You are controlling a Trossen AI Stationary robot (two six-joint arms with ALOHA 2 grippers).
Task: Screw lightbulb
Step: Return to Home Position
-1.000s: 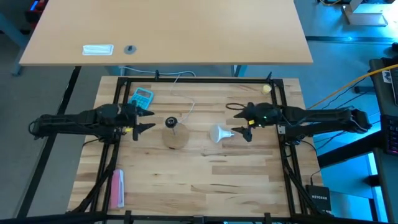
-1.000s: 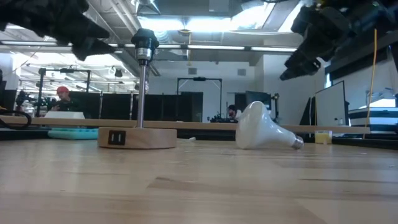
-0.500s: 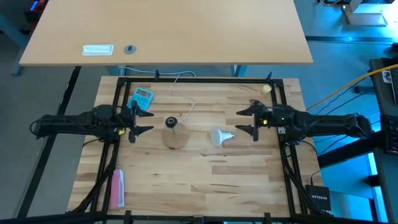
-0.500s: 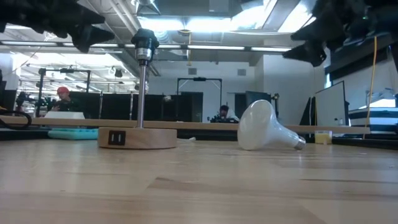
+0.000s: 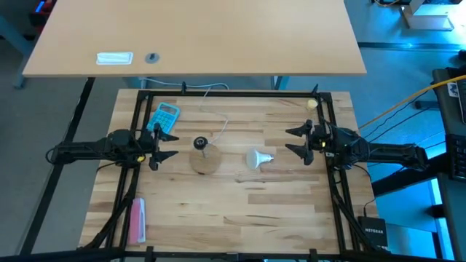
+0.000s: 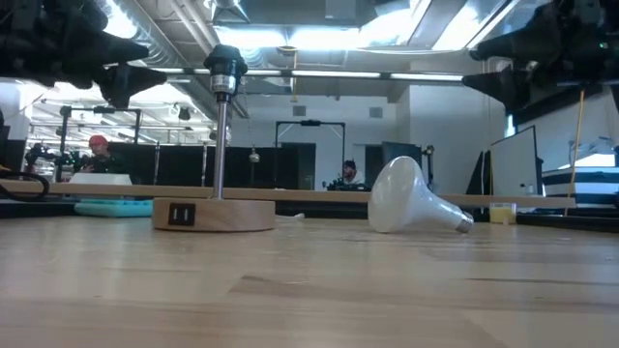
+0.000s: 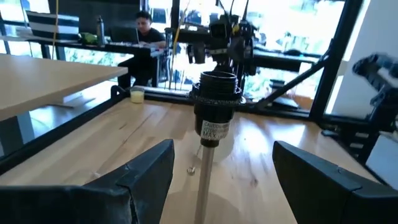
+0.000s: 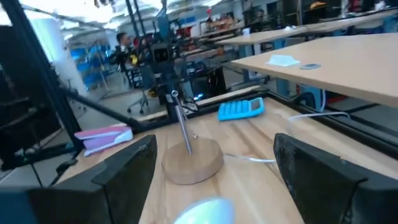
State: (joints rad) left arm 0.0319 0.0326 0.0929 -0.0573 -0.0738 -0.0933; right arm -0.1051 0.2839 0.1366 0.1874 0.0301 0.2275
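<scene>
A small white lightbulb (image 5: 256, 157) lies on its side on the wooden table (image 5: 240, 211), loose and in neither arm's grasp. Its round dome faces the lamp's round wooden base (image 5: 207, 161), which stands just beside it. Its silvery screw end points toward the right gripper (image 5: 290, 141). That gripper hangs near the bulb on the table's right side, jaws spread wide and holding nothing. The level view across the table shows it well above the tabletop, clear of the bulb.

On the lamp's other side, the left gripper (image 5: 170, 143) hovers at a similar height, jaws likewise parted and empty. It faces the black socket (image 5: 200, 143) that tops the lamp's thin upright post. The bulb rests apart from that socket, down on the tabletop.

A blue calculator (image 5: 166, 113) lies near the back-left corner, just beside the left gripper. A white cable (image 5: 218, 120) trails from the lamp toward the back edge. A small yellowish cup (image 5: 312, 104) sits at the back-right corner and a pink object (image 5: 137, 220) lies along the front-left edge. A person (image 6: 349, 175) is visible in the room beyond.
</scene>
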